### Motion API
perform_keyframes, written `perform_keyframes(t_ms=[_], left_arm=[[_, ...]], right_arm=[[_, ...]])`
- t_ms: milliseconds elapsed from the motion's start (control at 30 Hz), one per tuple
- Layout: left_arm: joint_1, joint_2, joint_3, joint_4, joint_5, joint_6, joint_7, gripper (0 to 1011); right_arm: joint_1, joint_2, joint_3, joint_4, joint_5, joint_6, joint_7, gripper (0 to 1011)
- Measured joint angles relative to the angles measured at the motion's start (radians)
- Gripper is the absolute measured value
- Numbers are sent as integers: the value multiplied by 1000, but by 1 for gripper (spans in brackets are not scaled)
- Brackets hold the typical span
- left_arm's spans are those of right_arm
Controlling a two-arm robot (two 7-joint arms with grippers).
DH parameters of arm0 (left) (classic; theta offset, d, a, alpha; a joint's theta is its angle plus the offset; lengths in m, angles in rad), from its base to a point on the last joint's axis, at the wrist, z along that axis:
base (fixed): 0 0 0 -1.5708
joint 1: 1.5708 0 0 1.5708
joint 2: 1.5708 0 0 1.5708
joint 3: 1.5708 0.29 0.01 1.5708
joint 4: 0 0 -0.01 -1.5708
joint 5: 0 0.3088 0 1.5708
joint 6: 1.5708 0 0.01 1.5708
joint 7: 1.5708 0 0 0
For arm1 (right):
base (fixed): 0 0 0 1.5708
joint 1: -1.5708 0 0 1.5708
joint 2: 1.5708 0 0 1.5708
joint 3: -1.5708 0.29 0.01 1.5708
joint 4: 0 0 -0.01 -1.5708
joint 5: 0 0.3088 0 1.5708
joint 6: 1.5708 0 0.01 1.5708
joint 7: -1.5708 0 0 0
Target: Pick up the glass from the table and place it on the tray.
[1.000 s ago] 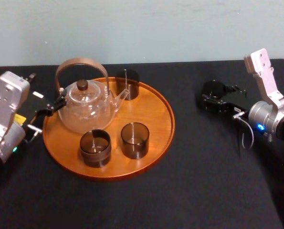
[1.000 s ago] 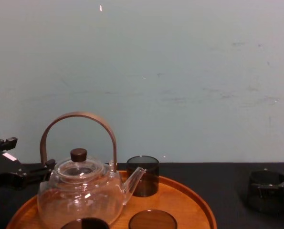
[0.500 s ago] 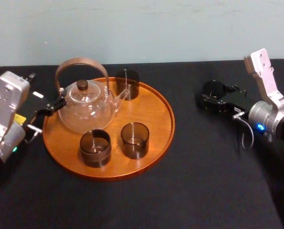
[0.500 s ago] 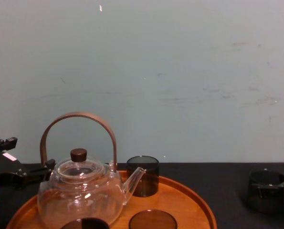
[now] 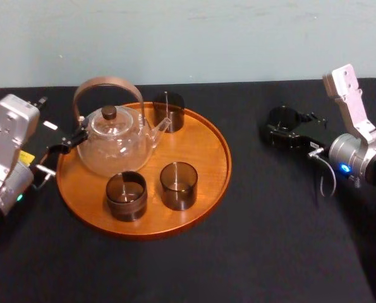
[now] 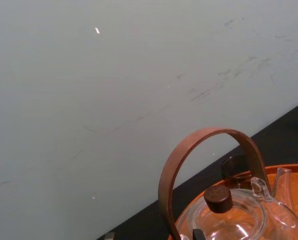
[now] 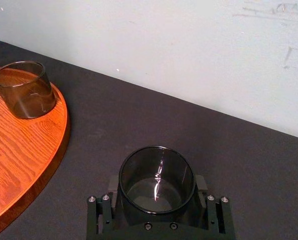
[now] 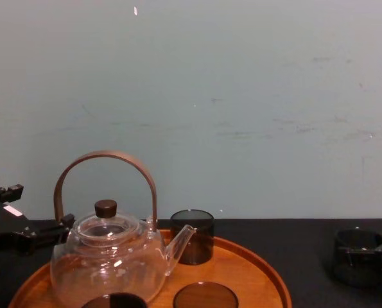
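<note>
My right pincer [image 7: 157,192] clasps the glass [image 7: 156,167] by its sides for an upright lift to the tray [image 5: 203,154]; left pincer [image 5: 61,146] idle by the teapot [image 5: 115,144].

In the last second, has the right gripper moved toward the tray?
No. In the head view the right gripper, closed on the glass, stays as far from the tray as before. The left gripper is parked beside the teapot.

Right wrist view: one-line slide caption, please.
Right pincer clasps the smoky glass on the black table, beside the wooden tray holding another glass.
</note>
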Motion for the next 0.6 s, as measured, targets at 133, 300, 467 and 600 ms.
perform_keyframes(t_ms=[133, 300, 467, 600], left_arm=[[0, 0, 0, 0, 0, 0, 0, 1009], [0, 0, 0, 0, 0, 0, 0, 1010], [0, 0, 0, 0, 0, 0, 0, 1009], [0, 0, 0, 0, 0, 0, 0, 1009]], right_arm=[[0, 0, 0, 0, 0, 0, 0, 898], [0, 0, 0, 0, 0, 0, 0, 898], [0, 0, 0, 0, 0, 0, 0, 898], [0, 0, 0, 0, 0, 0, 0, 898]])
